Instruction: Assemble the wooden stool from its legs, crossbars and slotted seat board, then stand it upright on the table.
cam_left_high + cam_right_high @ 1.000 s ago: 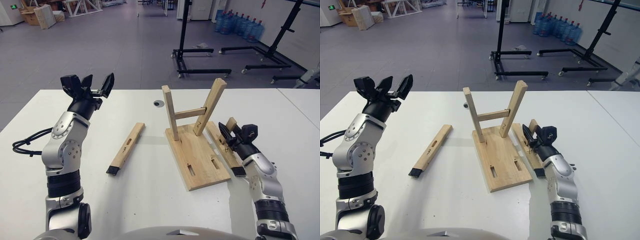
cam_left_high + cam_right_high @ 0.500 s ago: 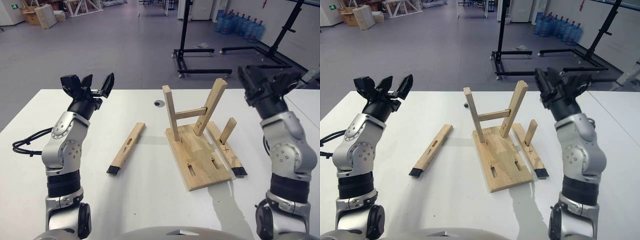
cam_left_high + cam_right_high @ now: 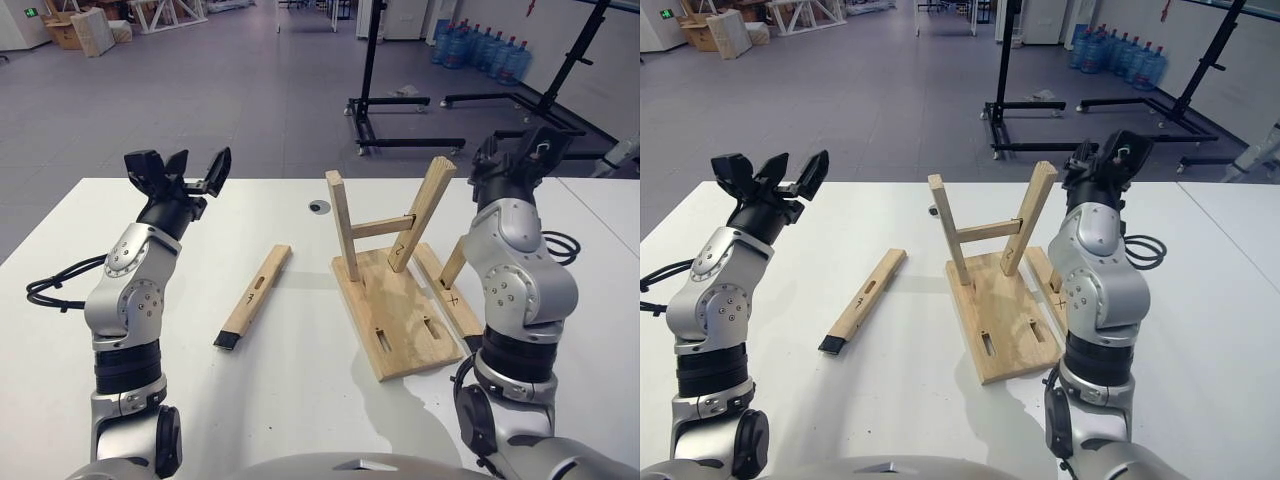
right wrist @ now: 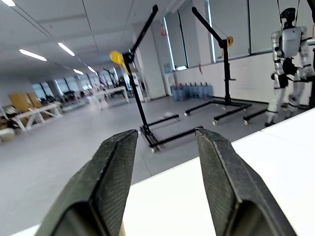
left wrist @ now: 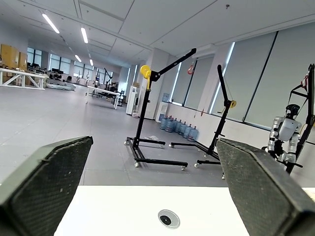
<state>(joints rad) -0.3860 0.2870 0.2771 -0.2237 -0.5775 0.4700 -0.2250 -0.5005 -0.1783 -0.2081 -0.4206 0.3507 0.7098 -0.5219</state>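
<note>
The slotted seat board (image 3: 403,318) lies flat on the white table (image 3: 300,380). Two legs (image 3: 342,226) (image 3: 422,212) stand in its far slots, joined by a crossbar (image 3: 377,228). A loose leg (image 3: 254,297) lies to the board's left. Another leg (image 3: 452,297) with a short crossbar stub (image 3: 456,262) lies along the board's right edge, partly hidden by my right arm. My left gripper (image 3: 179,168) is raised over the table's far left, open and empty (image 5: 152,196). My right gripper (image 3: 518,150) is held high, right of the upright legs, open and empty (image 4: 165,191).
A round grommet hole (image 3: 319,207) sits in the table behind the stool parts. A black cable (image 3: 48,290) loops at the left edge. A second table (image 3: 605,200) adjoins on the right. Black wheeled stands (image 3: 400,110) are on the floor beyond.
My right arm rose high from beside the leg piece next to the board. The left arm and the wooden parts stayed put.
</note>
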